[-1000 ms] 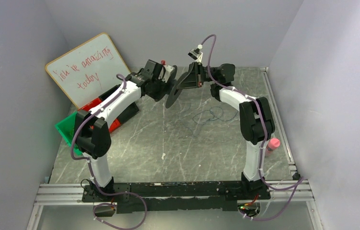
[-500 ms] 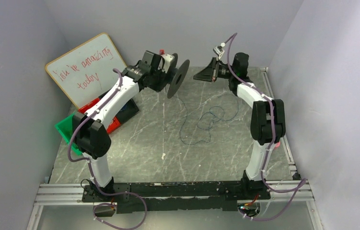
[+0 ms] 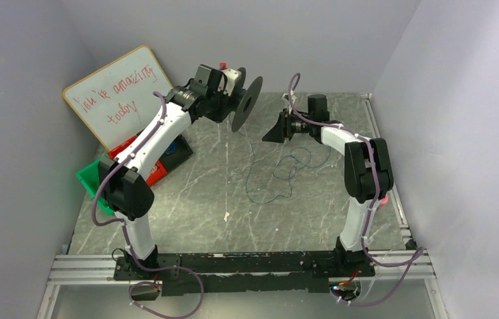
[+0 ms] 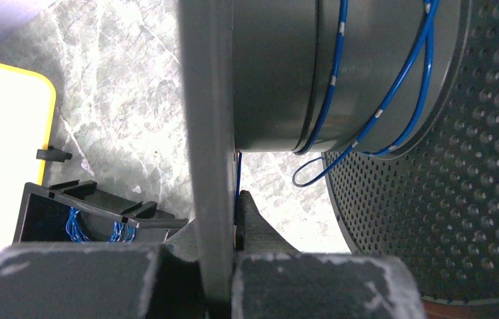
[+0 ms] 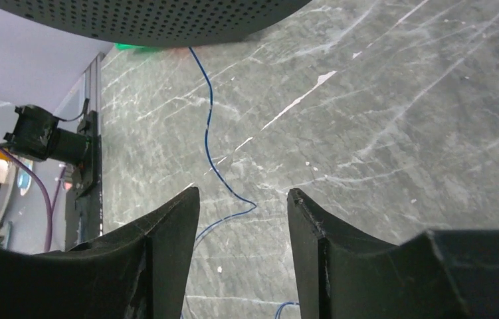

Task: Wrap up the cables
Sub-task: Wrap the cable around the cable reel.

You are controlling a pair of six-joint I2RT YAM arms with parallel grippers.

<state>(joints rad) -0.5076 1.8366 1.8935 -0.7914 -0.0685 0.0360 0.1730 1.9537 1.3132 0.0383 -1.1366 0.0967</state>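
My left gripper point(image 3: 232, 100) is held high at the back and is shut on the thin flange point(image 4: 206, 133) of a black spool point(image 3: 249, 104). In the left wrist view the jaws point(image 4: 222, 211) pinch that flange edge-on. A few turns of the cables' thin blue wire point(image 4: 331, 93) lie round the spool's drum. From the spool a strand drops to a loose coil of the cables point(image 3: 288, 166) on the table. My right gripper point(image 3: 273, 131) is open just right of the spool, low over the table. Nothing sits between its fingertips point(image 5: 243, 199); the blue strand point(image 5: 210, 133) lies beyond them.
A whiteboard point(image 3: 121, 93) leans on the left wall, with a green bin point(image 3: 90, 179), a red tray point(image 3: 129, 144) and a black box point(image 4: 94, 212) holding blue wire below it. The metal rail point(image 3: 233, 266) runs along the near edge. The walls stand close on both sides.
My right gripper has let go at the spool, swung right and come down toward the table, opening as it went. The left arm has raised the spool slightly.
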